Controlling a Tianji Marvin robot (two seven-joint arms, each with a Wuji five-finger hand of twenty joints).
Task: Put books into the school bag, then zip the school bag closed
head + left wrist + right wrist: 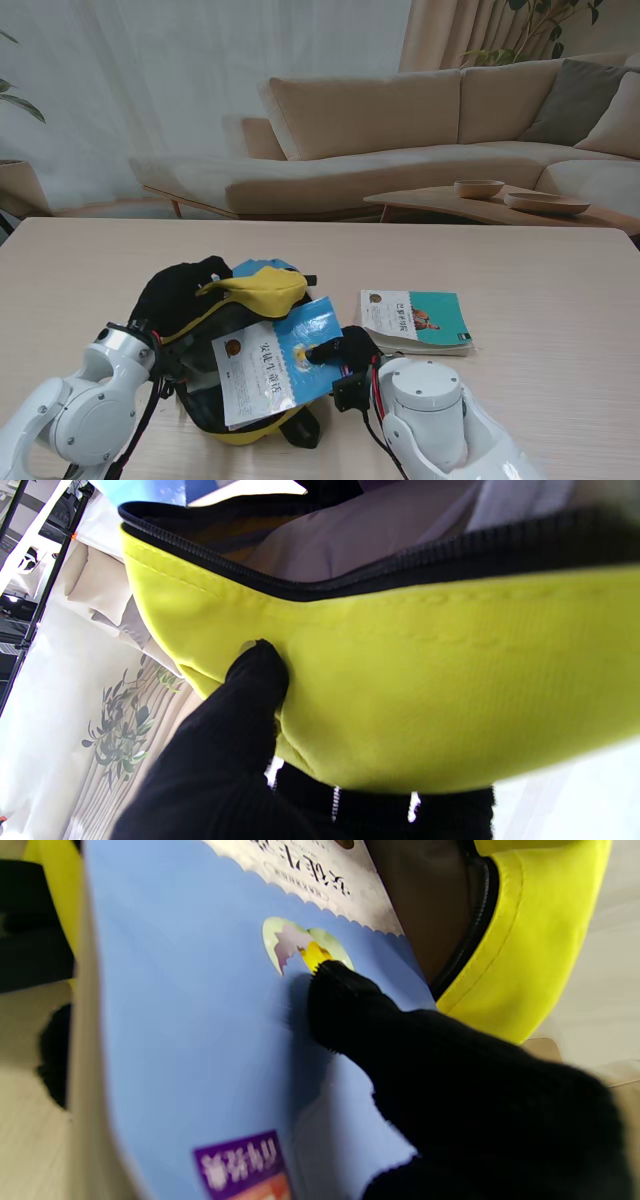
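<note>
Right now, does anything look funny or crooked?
The blue book is tilted, only partly in the open bag; the right hand holds it. A second book lies outside on the table.

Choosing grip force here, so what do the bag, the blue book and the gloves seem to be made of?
Bag: woven fabric, probably nylon or polyester, matte yellow; the weave, stitching and black zipper teeth show.
Blue book: paperback, smooth printed cover with slight sheen; it looks thin, the page edge pale.
Gloves: black knit, ribbed and fuzzy, on the left hand and right hand.
</note>
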